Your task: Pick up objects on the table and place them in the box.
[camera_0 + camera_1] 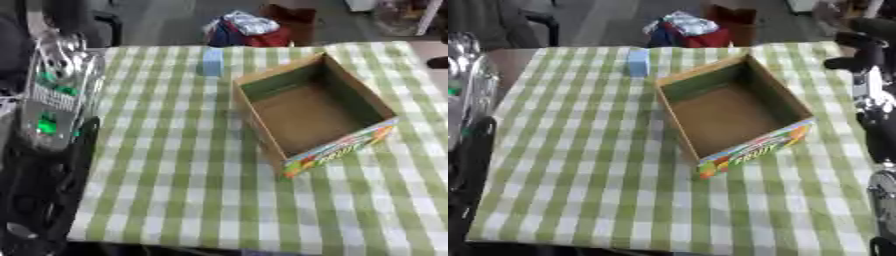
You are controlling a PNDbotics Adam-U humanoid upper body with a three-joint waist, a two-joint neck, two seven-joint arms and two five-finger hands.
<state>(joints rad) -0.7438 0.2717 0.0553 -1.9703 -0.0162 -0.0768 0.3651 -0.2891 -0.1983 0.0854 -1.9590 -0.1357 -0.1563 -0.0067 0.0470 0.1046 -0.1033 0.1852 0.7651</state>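
Note:
An open cardboard box (262,125) with a colourful printed front stands on the green-and-white checked table (175,175), right of the middle, and nothing shows inside it. A small light-blue block (212,61) stands upright near the far edge, just beyond the box's left corner. My left hand (61,75) shows as a blurred silver shape with green lights, raised at the left edge and well left of the block. My right hand (859,55) is a dark shape at the upper right edge, beside the box's far right corner. Neither hand touches anything.
Beyond the far edge, a red-and-blue bundle (249,30) and a brown thing lie on the floor. My black left arm (39,190) covers the table's near left corner. Open cloth stretches in front of the box and to its left.

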